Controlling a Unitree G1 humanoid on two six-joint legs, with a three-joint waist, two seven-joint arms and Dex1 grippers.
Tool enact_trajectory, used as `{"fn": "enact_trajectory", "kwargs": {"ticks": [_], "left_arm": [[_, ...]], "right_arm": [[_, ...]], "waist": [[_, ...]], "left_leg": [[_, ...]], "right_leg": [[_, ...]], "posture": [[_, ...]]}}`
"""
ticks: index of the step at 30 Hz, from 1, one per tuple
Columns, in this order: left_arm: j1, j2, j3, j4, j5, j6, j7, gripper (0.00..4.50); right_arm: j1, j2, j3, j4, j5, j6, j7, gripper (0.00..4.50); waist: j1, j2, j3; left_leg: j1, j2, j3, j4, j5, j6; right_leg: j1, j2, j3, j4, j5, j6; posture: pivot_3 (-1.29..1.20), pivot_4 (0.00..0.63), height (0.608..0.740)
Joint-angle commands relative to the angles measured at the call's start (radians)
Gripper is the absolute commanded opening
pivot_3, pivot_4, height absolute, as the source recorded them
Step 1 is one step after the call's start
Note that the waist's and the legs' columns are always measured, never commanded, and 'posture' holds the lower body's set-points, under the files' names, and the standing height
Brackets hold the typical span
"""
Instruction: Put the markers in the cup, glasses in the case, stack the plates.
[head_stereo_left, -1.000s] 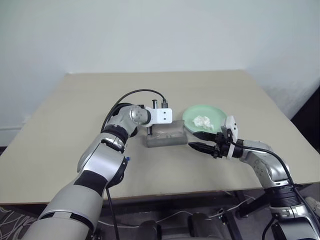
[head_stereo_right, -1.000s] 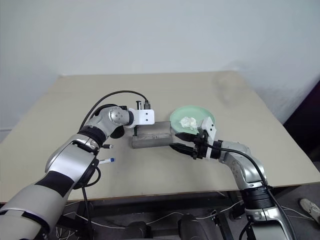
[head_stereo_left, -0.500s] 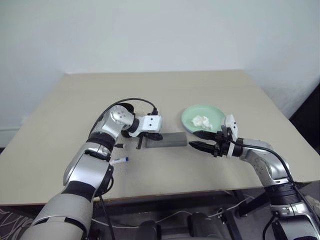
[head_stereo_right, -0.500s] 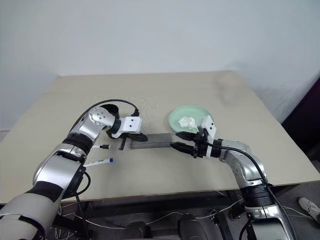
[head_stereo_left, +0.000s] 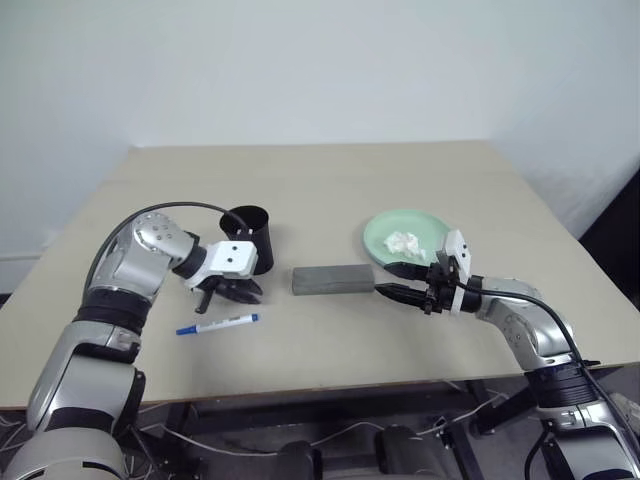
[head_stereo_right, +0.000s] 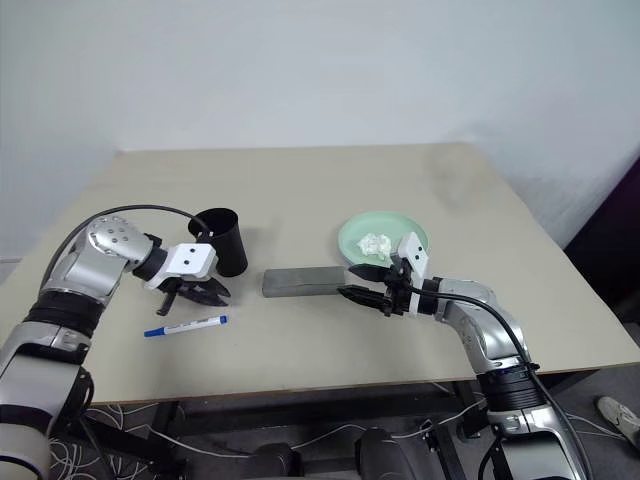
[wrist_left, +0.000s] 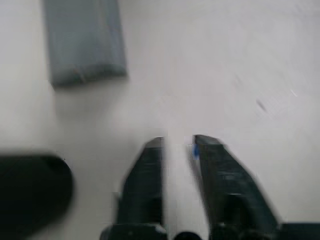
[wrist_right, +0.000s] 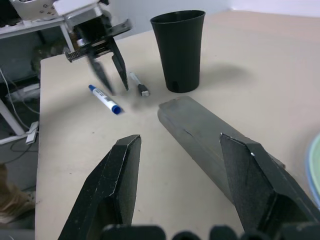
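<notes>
Right wrist view: our left gripper (wrist_right: 114, 75), fingers slightly parted and empty, could knock the black-capped white marker (wrist_right: 136, 83) sideways near the table's left edge; right gripper (wrist_right: 192, 150) hangs half-open, empty, over the closed grey rectangular case (wrist_right: 200, 132).

The black cup (head_stereo_left: 250, 238) stood upright at the left. A blue-capped marker (head_stereo_left: 217, 324) lay flat on the near left, and a black-capped marker (wrist_right: 138, 84) lay by the cup's base. The grey case (head_stereo_left: 333, 279) lay closed at centre. A mint-green plate (head_stereo_left: 432, 228) sat right of it.
</notes>
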Motion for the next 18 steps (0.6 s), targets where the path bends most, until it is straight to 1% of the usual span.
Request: {"fn": "enact_trajectory", "kwargs": {"ticks": [1,2,7,12,18], "left_arm": [[-0.003,0.055,-0.037,-0.039,-0.053,0.017,-0.007,2.33],[-0.001,0.065,-0.051,-0.037,-0.050,0.018,-0.007,2.63],[0.016,0.074,-0.085,-0.043,-0.040,0.033,-0.007,2.63],[0.049,0.064,-0.098,-0.069,-0.033,0.060,-0.007,2.63],[0.082,0.045,-0.098,-0.079,0.001,0.051,0.011,2.63]], "right_arm": [[-0.042,0.004,-0.005,0.011,-0.009,-0.027,0.005,2.72],[-0.045,0.006,-0.004,0.017,-0.011,-0.030,0.006,2.72],[-0.049,0.014,-0.001,0.031,-0.016,-0.040,0.009,2.72],[-0.044,0.016,-0.003,0.034,-0.017,-0.044,0.007,2.72],[-0.028,0.013,-0.004,0.021,-0.015,-0.042,0.006,2.72]], "waist": [[0.000,0.000,0.000],[0.000,0.000,0.000],[0.000,0.000,0.000],[0.000,0.000,0.000],[0.000,0.000,0.000]], "left_leg": [[0.000,0.000,0.000,0.000,0.000,0.000],[0.000,0.000,0.000,0.000,0.000,0.000],[0.000,0.000,0.000,0.000,0.000,0.000],[-0.001,0.000,0.001,-0.001,0.000,0.000],[0.000,0.000,0.001,-0.001,0.000,0.000]], "right_leg": [[0.000,0.000,0.000,0.000,0.000,0.000],[0.000,-0.001,0.000,0.000,0.000,0.000],[0.000,-0.001,0.000,0.000,0.000,0.000],[-0.002,0.000,0.000,0.001,0.000,0.000],[-0.001,0.000,0.000,0.001,0.000,0.000]], "posture": [[0.00,0.000,0.737],[0.00,0.000,0.737],[0.00,0.000,0.737],[0.00,0.000,0.737],[0.00,0.000,0.737]]}}
